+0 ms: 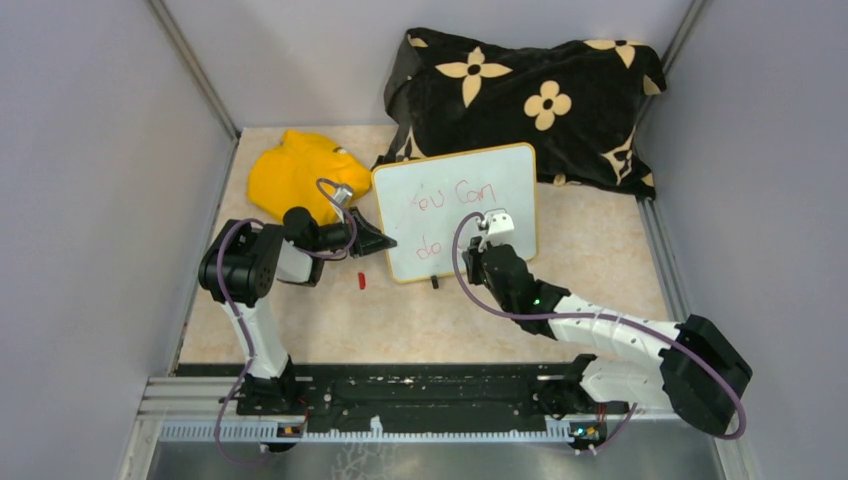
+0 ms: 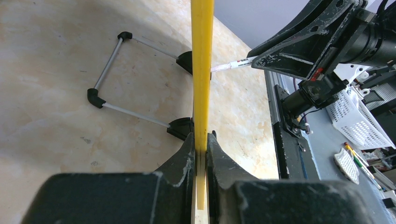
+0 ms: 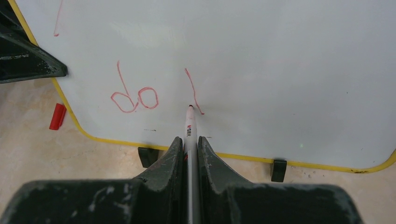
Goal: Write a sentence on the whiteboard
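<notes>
One whiteboard (image 1: 480, 190) in left pincer (image 2: 201, 140), one marker (image 3: 190, 127) in right pincer (image 3: 188, 142).

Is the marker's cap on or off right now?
Off: the marker shows a bare tip against the whiteboard, and a red cap lies on the table.

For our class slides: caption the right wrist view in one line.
Right pincer grips a marker, its tip at the whiteboard beside red "do".
</notes>
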